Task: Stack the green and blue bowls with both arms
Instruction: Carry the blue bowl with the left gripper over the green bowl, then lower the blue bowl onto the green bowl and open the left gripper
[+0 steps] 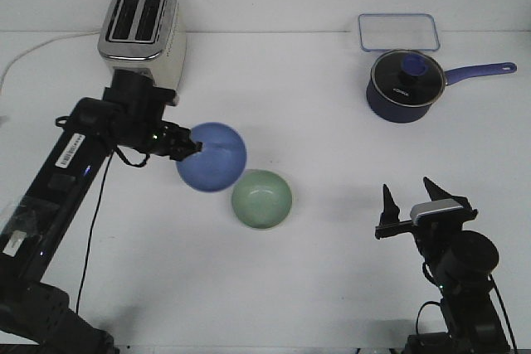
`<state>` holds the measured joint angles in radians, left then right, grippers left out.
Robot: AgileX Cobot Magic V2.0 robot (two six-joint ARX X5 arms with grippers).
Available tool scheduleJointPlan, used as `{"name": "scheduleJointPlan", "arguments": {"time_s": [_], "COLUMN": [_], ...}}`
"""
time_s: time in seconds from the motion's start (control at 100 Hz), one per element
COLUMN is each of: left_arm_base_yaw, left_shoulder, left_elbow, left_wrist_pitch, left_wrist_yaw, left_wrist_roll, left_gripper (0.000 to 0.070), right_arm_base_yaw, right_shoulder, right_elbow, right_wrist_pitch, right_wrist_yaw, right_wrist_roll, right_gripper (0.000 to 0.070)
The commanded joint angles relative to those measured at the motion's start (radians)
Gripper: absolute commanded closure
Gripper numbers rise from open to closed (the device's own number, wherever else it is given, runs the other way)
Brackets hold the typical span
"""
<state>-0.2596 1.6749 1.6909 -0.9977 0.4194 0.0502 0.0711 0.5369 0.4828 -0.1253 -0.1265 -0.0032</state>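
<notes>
The periwinkle blue bowl is left of the table's middle, tilted with its opening toward the camera. My left gripper is shut on its left rim and seems to hold it well above the table. The pale green bowl sits upright on the table below it, to the lower right, with the blue bowl's edge just overlapping the green rim in view. My right gripper is open and empty, fingers pointing up, near the front right and well apart from both bowls.
A silver toaster stands at the back left, just behind my left arm, its white cable trailing left. A dark blue lidded saucepan and a clear rectangular container stand at the back right.
</notes>
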Motion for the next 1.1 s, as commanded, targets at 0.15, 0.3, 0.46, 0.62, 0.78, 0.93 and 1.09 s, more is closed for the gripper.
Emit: {"name": "scheduleJointPlan", "arguments": {"time_s": [0.15,0.3,0.46,0.62,0.78,0.93,1.09], "left_arm_base_yaw": [-0.145,-0.206,-0.254,-0.286,-0.289,-0.283,-0.283], "left_shoulder": [0.007,0.010,0.014,0.042,0.076,0.085,0.086], "left_elbow": [-0.121,-0.142,-0.142,-0.142,-0.142,-0.142,-0.142], "left_wrist_pitch": [0.069,0.146,0.195,0.185,0.186,0.195,0.203], "left_wrist_yaw": [0.007,0.007,-0.017,-0.060,-0.061,-0.064,-0.112], "left_wrist_roll": [-0.043,-0.118,-0.175,-0.183,-0.196,-0.211,-0.217], "left_gripper": [0.0690,0.0690,0.0690,0.0690,0.0686,0.0686,0.0686], "right_arm_base_yaw": [0.002,0.002,0.002,0.002,0.002,0.002,0.002], "right_shoulder": [0.000,0.000,0.000,0.000,0.000,0.000,0.000], "right_elbow": [0.000,0.000,0.000,0.000,0.000,0.000,0.000], "right_wrist_pitch": [0.010,0.010,0.010,0.010,0.010,0.009,0.010], "right_wrist_yaw": [0.004,0.003,0.003,0.003,0.003,0.003,0.003], "right_wrist_roll": [0.007,0.007,0.007,0.007,0.007,0.007,0.007], "right_gripper": [0.0152,0.0152,0.0152,0.0151,0.0151,0.0151,0.0152]}}
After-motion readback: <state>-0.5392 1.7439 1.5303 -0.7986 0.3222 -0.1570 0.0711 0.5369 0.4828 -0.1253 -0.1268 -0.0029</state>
